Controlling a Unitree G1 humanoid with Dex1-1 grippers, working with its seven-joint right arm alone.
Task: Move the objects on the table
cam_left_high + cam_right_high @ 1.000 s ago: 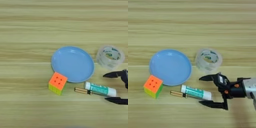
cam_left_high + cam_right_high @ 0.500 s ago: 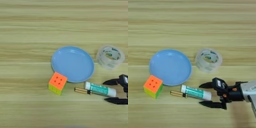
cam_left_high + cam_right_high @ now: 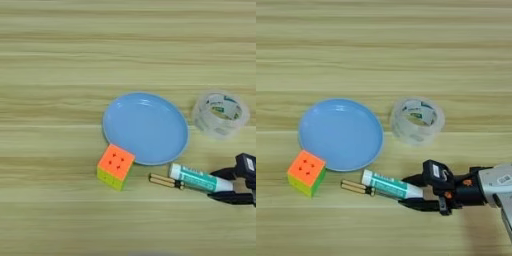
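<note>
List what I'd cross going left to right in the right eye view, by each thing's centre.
puzzle cube → plate → thin stick → glue stick → tape roll → right gripper, its fingers either side of the glue stick's right end.

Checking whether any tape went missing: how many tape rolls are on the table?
1. The clear tape roll sits to the right of the blue plate, apart from the gripper nearer the camera. Nothing looks hidden.
</note>
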